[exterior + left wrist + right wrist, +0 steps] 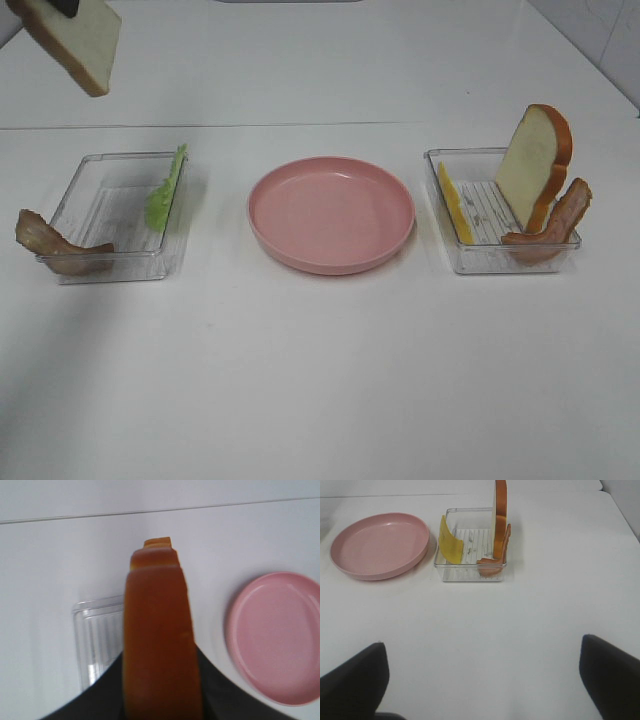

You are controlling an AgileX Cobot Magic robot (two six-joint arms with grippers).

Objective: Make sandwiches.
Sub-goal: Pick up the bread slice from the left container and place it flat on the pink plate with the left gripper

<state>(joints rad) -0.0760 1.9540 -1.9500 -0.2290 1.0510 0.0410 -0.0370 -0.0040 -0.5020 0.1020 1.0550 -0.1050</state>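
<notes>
My left gripper point(162, 690) is shut on a white bread slice point(72, 40) with an orange-brown crust point(157, 630), held tilted high above the far left of the table. A second bread slice point(535, 160) stands upright in the right clear tray point(450, 240), between a yellow cheese square point(455, 203) and a brown bacon strip point(555, 225). The left clear tray point(100, 215) holds a green lettuce leaf point(167, 188), and another bacon strip point(50, 245) hangs over its near left corner. My right gripper point(482, 680) is open and empty, well short of the right tray point(470, 572).
A round pink plate point(270, 215) sits between the two trays with nothing on it. It also shows in both wrist views, as plate point(275, 640) and plate point(380, 542). White tabletop stretches in front of everything.
</notes>
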